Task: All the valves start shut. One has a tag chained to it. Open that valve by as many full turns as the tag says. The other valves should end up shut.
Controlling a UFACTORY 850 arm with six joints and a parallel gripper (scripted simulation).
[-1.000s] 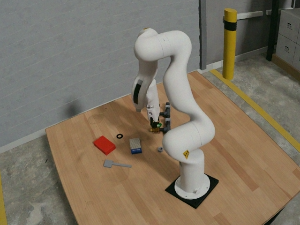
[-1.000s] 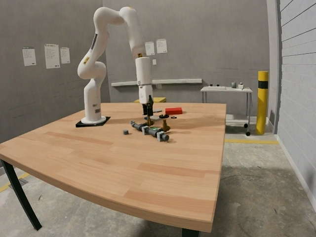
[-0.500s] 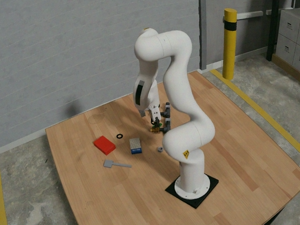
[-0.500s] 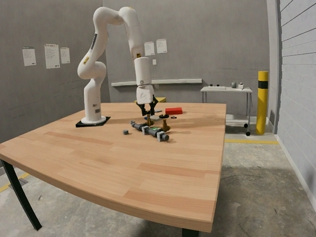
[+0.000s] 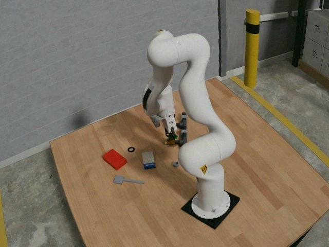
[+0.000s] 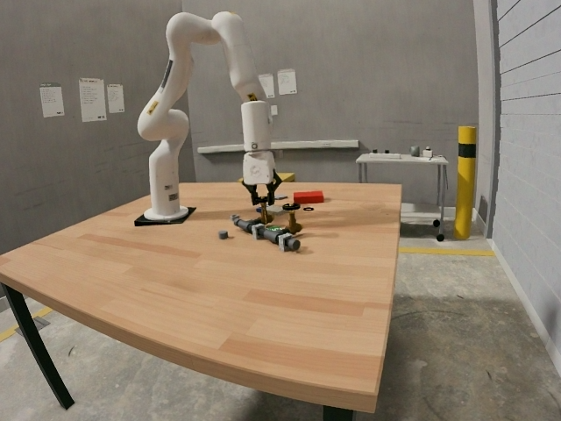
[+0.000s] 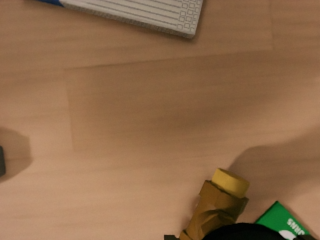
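A grey pipe [image 5: 183,127] [image 6: 270,234] lies on the table and carries brass valves. My gripper [image 5: 171,133] [image 6: 264,200] stands upright over one brass valve [image 5: 169,142] [image 6: 264,218] [image 7: 215,210] and is shut on its black handwheel [image 7: 240,233], which shows only as a dark edge at the bottom of the wrist view. A green tag [image 5: 168,138] [image 6: 274,227] [image 7: 285,227] lies beside this valve; its number is cut off. A second valve [image 6: 293,224] with a black handwheel [image 6: 291,207] stands free to the right in the exterior view.
A red block [image 5: 114,158] [image 6: 308,196], a black ring [image 5: 128,149] [image 6: 308,209], a white and blue box [image 5: 148,159] [image 7: 145,12], a grey paddle tool [image 5: 124,180] and a small grey cap [image 5: 175,162] [image 6: 222,234] lie on the table around the pipe.
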